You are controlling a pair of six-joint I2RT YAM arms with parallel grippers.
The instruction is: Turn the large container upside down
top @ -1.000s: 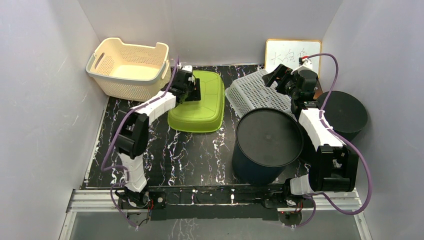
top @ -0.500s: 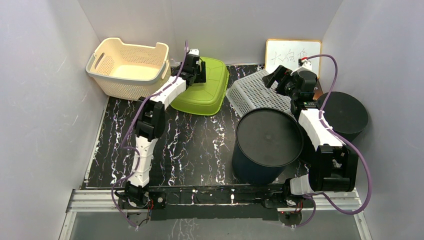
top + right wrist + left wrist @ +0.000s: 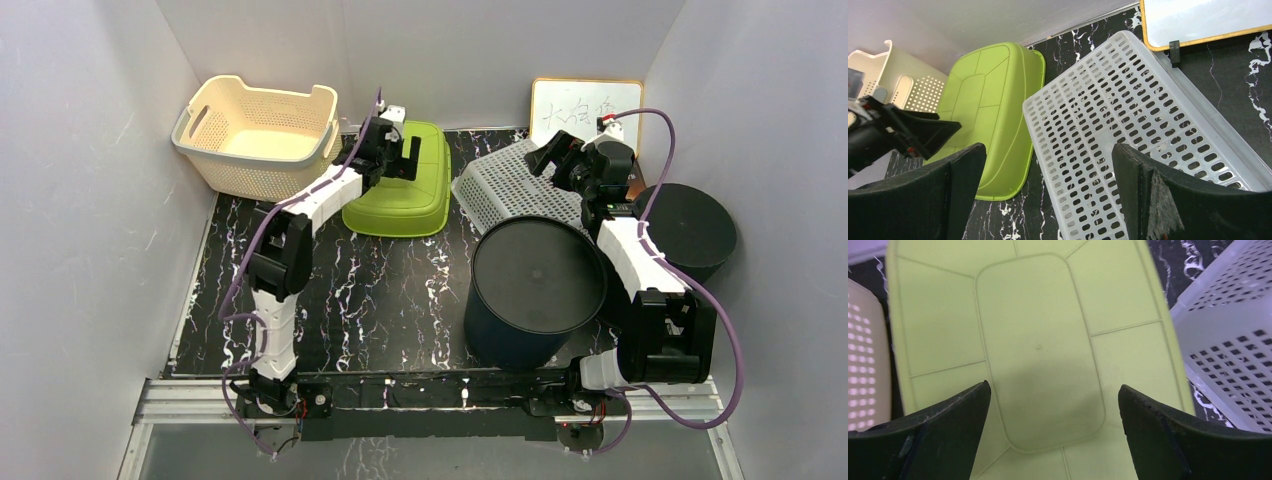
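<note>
Top external view is showing two arms and five containers on the marbled table [image 3: 380, 290]. A cream basket [image 3: 258, 135] is standing mouth up at 10 o'clock. The large green container [image 3: 405, 195] is lying bottom up at 12, and a white perforated basket [image 3: 500, 185] is lying bottom up at 1. A dark round bin [image 3: 535, 285] is showing its flat base at 4, with a smaller black tub [image 3: 690, 225] at 3. One whiteboard [image 3: 585, 105] is standing at the back. The left gripper [image 3: 405, 155] is hovering over the green base, fingers spread wide; both wrist views are revealing its moulded panel lines. The right gripper [image 3: 548, 155] is hanging above the white basket, fingers likewise apart. Neither wrist view is catching the dark bins.
</note>
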